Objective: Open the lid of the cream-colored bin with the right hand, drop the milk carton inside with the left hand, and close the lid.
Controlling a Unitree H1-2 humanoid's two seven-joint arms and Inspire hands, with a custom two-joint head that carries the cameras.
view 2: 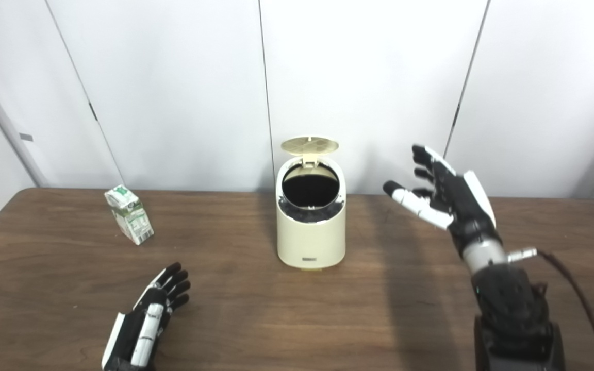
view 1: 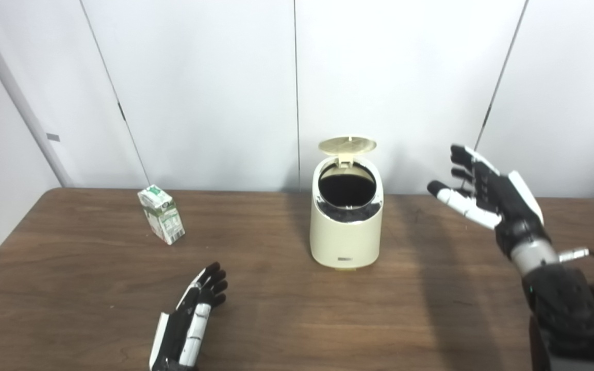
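Milk carton (view 1: 161, 214) well beyond left hand (view 1: 191, 319), fingers apart, empty.

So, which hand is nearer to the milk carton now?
The left hand. It lies low over the table, in front of the milk carton and slightly to its right. The right hand is raised far off, to the right of the open bin.

My cream-colored bin (view 1: 346, 232) stands upright at the centre of the frame, a rounded tub with a dark interior. Its round lid (view 1: 347, 145) is flipped up on the rear hinge, leaving the mouth open. The green-and-white milk carton (view 1: 161, 214) stands left of centre, slightly tilted, well apart from it.
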